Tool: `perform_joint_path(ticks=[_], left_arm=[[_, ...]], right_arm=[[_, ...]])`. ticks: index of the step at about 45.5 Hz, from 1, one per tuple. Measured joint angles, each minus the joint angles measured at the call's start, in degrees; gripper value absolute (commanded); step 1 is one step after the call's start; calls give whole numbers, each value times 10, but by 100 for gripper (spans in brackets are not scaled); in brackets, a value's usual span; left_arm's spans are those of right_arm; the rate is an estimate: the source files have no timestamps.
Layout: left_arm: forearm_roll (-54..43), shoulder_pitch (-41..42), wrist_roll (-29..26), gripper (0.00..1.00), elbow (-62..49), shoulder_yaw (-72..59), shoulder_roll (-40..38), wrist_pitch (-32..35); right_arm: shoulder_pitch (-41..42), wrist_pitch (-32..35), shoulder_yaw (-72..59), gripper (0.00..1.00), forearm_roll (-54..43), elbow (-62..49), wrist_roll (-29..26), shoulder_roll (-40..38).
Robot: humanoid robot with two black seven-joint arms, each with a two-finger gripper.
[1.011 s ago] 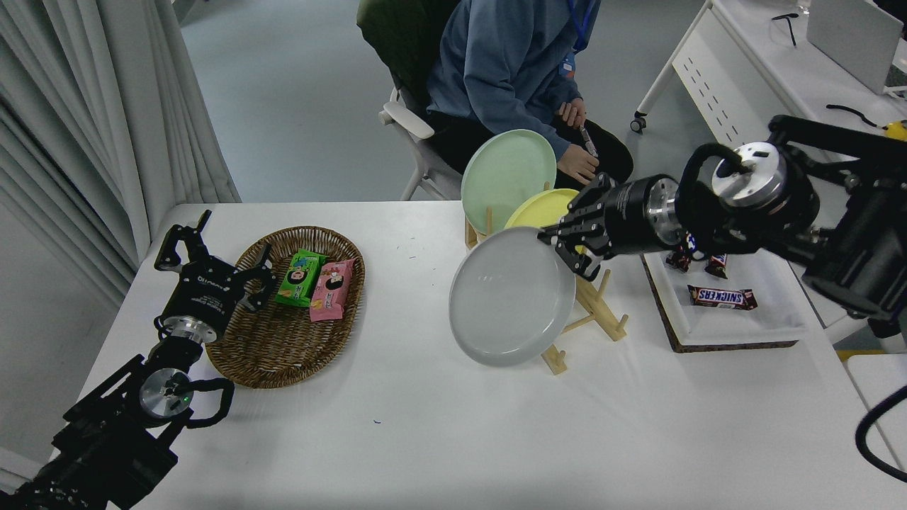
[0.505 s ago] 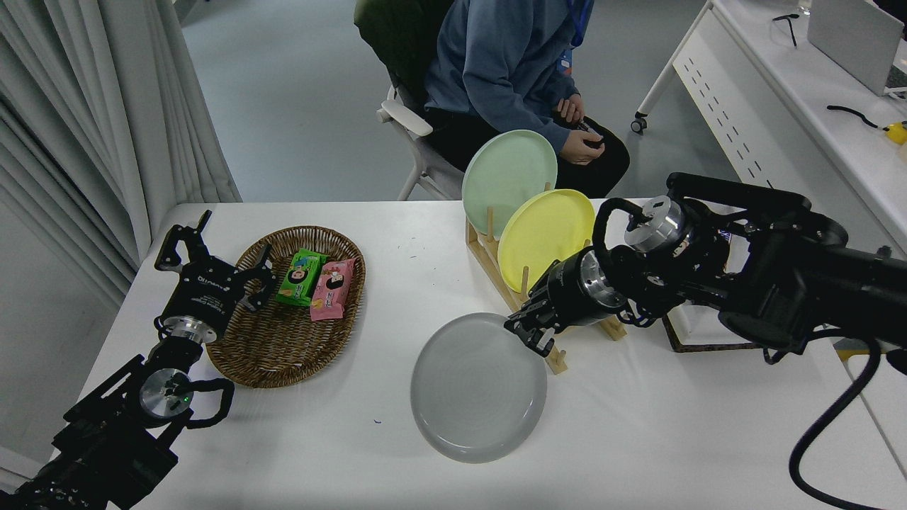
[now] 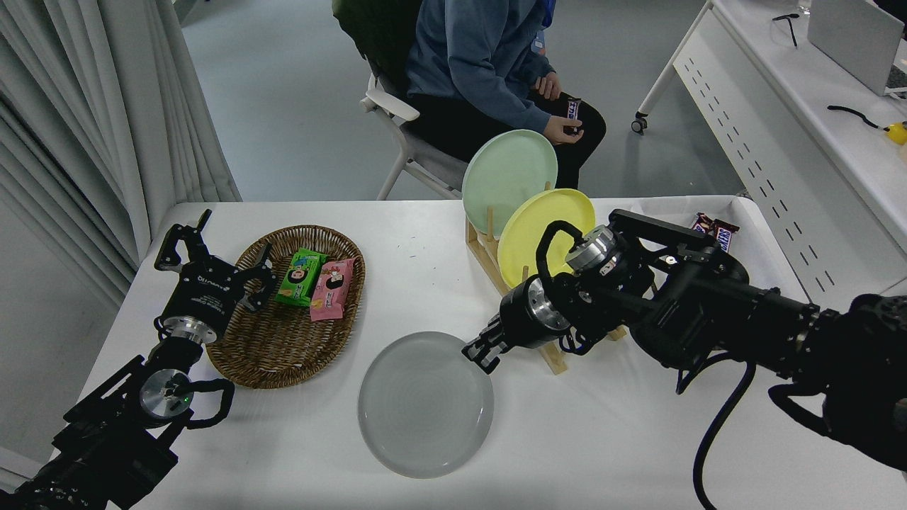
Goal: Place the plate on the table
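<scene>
Now, look from left to right.

Left gripper (image 3: pixel 212 273): your left arm is parked at the lower left. Its fingers are spread apart and hold nothing. They sit at the edge of the wicker basket (image 3: pixel 283 354).

Basket: you can see a green snack pack (image 3: pixel 300 277) and a pink snack pack (image 3: pixel 331 288) lying in it, side by side.

Plate (image 3: pixel 425 404): the grey plate is near the front middle of the table (image 3: pixel 602 453). It looks flat, or close to flat, a little above the white top.

Right gripper (image 3: pixel 480 353): your right arm comes in from the right side. Its fingers are pinched on the far right rim of the plate.

How far along: I think you are almost done. The plate is off the rack and down low. What is left for you is to lower the plate to the table, let go and lift your arm away.

Plate rack (image 3: pixel 553 358): the wooden rack stands just behind your gripper. It holds the yellow plate (image 3: pixel 538 227) and the mint green plate (image 3: pixel 506 170). Mind it when you pull back, or you could bump it.

Candy bar (image 3: pixel 714 225): it lies at the far right, well away from the plate.

Person (image 3: pixel 482 57): someone sits past the far edge, holding something small. They are not in your way.
</scene>
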Motion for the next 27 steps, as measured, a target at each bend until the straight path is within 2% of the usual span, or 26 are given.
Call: perform_joint_path(ticks=[27], left_arm=[[0, 0, 0, 100, 0, 0, 0, 0]], right_arm=[[-58, -1, 8, 0, 1, -61, -2, 29]])
